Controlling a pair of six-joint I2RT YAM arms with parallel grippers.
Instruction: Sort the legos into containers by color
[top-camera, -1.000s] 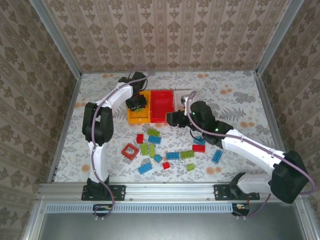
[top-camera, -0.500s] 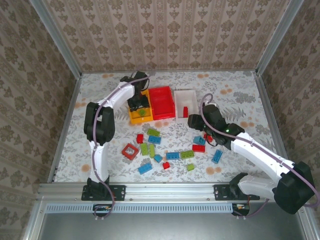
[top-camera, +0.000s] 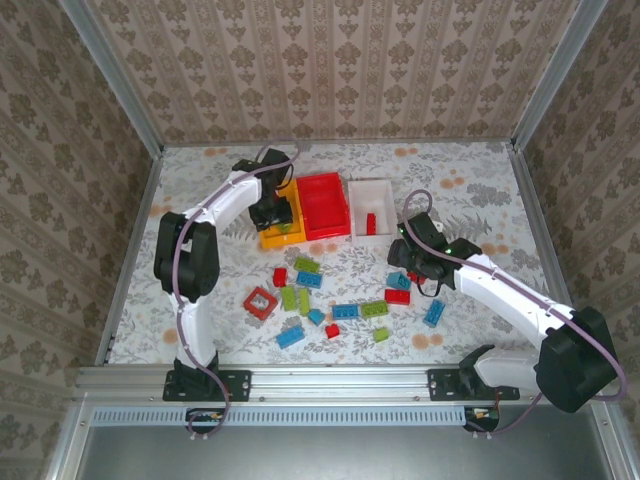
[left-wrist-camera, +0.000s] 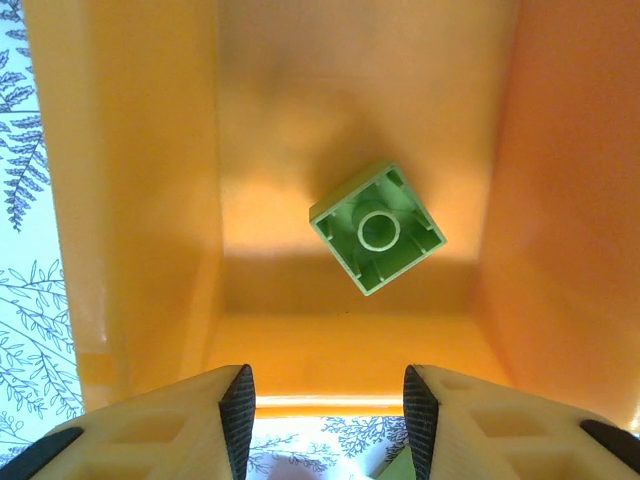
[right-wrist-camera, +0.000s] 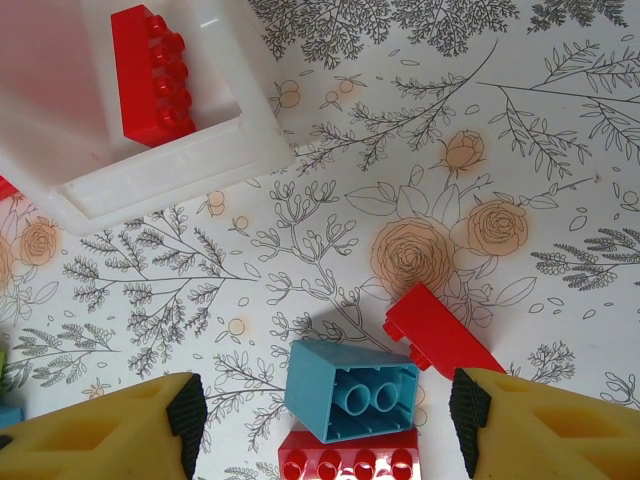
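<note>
The left tool hangs open and empty over the yellow-orange plastic bin. A lime green square brick lies upside down inside, mid-frame. The right tool stands wide above a blue plastic brick, low in its view. A red plastic brick seems to touch it, though I cannot be sure. Closing here could grab the red one too, or knock the blue one away.

Around my white, flower-printed surface stand beige damask-papered walls on three sides; a grey aluminium rail edges its near side.
</note>
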